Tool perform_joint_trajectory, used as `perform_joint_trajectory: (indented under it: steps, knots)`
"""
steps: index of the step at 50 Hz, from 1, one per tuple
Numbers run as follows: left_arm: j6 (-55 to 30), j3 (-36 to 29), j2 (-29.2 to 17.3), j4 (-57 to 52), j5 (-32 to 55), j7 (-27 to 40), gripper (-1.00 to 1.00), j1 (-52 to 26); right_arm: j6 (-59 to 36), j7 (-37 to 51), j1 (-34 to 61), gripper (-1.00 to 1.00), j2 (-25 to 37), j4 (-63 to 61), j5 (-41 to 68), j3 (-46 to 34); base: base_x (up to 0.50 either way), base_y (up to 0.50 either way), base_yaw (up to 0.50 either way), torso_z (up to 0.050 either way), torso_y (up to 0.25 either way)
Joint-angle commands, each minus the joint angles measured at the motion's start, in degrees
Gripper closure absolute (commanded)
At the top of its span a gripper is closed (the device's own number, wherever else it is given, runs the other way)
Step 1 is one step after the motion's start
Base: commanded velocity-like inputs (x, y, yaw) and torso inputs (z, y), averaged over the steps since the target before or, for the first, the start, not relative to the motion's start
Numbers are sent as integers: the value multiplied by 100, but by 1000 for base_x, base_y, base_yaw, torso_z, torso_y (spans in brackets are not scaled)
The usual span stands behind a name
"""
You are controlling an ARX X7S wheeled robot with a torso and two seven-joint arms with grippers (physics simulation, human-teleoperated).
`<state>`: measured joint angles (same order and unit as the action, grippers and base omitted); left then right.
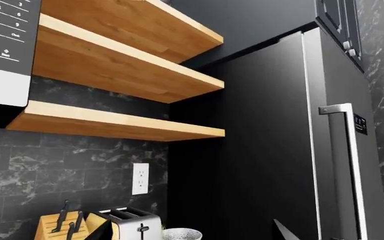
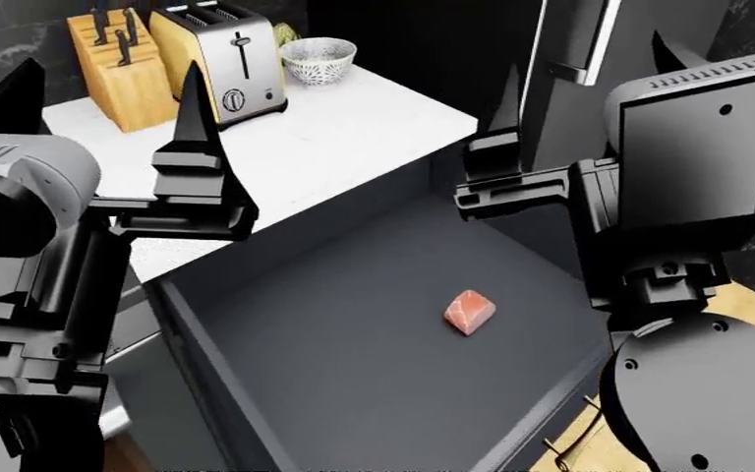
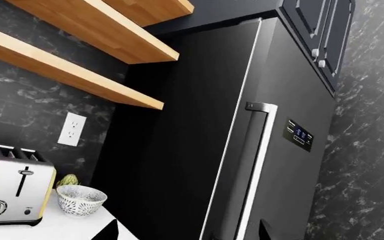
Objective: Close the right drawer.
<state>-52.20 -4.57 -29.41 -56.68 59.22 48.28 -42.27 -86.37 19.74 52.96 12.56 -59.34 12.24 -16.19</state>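
The right drawer (image 2: 286, 344) stands pulled wide open below me, its dark matte inside showing under the white counter. A small pink chunk of food (image 2: 470, 312) lies on the drawer floor. A bit of brass handle (image 2: 572, 444) shows at the front panel. My left gripper (image 2: 109, 88) is raised above the drawer's left side, open and empty. My right gripper (image 2: 585, 69) is raised above the drawer's right back corner, also open and empty. The right wrist view shows both of the right gripper's (image 3: 186, 232) dark fingertips spread apart, facing the fridge.
On the white counter (image 2: 351, 128) behind the drawer stand a knife block (image 2: 109, 64), a toaster (image 2: 227, 59) and a patterned bowl (image 2: 319, 59). A tall steel fridge (image 3: 272, 150) rises at the right. Wooden shelves (image 1: 125, 80) and a microwave (image 1: 5, 45) hang above.
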Motion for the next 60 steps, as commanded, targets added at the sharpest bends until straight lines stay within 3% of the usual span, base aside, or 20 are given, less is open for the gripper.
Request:
perform_joint_trajectory:
  steps: [1,17,33,47,60]
  knots:
    - [37,-59,-37,1,44,50,-100,-52,14,144,26,-100,-6,-27,154,107,0,0,0,0,0]
    - [111,-148,-90,-25,70,105,-100,-79,15,1047,143,-100,247,-39,1023,262,2,2,0,0,0]
    - [232,-274,-112,15,-36,86,-100,-16,85,1917,203,-100,539,-39,2159,609,344,364,0,0,0]
    - [300,-327,-163,16,-34,115,-100,-17,31,2837,398,-100,711,-32,3160,873,0,0,0,0,0]
    - [324,-377,-191,32,22,181,-100,-106,106,3109,377,-100,750,110,3724,1225,100,-110,0,0,0]
